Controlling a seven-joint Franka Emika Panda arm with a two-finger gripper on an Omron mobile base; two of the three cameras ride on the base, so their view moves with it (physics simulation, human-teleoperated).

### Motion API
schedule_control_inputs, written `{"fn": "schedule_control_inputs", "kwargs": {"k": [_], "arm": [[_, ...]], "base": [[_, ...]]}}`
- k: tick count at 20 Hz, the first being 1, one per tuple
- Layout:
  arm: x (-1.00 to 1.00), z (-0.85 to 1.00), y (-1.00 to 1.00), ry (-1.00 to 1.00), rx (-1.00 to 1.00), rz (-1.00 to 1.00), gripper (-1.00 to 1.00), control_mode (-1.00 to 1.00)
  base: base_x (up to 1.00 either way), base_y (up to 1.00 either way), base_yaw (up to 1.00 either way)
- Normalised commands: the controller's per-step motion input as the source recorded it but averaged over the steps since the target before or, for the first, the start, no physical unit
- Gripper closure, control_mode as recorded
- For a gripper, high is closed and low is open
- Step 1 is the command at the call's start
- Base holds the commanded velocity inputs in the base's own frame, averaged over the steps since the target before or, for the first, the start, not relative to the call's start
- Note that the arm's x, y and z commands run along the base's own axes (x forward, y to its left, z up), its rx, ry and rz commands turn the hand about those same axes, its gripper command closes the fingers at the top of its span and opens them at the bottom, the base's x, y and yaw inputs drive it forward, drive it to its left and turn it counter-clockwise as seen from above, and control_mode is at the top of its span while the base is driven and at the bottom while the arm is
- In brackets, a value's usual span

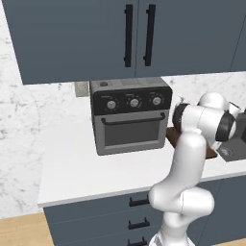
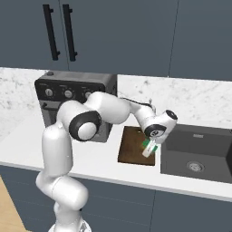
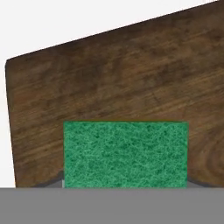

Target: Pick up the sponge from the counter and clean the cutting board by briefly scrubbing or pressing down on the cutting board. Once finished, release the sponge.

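My gripper is closed on the sponge, held over the board on the counter; I should press down flat, scrub briefly, then let go

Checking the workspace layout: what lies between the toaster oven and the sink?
In the right base view, the cutting board lies between the toaster oven and the sink, with the sponge over it.

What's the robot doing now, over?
Tool shut on sponge. Sponge over cutting board, contact unclear. Sink beside the board, nothing in the way.
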Motion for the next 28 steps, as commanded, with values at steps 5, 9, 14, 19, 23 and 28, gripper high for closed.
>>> {"fn": "schedule_control_inputs", "kwargs": {"k": [5,9,14,19,23,28], "arm": [[-0.15,0.48,0.94,-0.05,-0.02,0.2,1.0,-1.0],[-0.64,0.05,1.0,-0.15,0.0,0.11,1.0,-1.0],[-0.61,0.14,1.0,-0.1,-0.02,0.08,1.0,-1.0],[-0.11,0.26,0.99,-0.09,-0.1,0.08,1.0,-1.0],[0.14,0.0,0.46,-0.01,-0.04,0.01,1.0,-1.0],[0.27,-0.07,0.27,0.03,-0.03,0.12,1.0,-1.0]], "base": [[0.0,0.0,0.0],[0.0,0.0,0.0],[0.0,0.0,0.0],[0.0,0.0,0.0],[0.0,0.0,0.0],[0.0,0.0,0.0]]}}
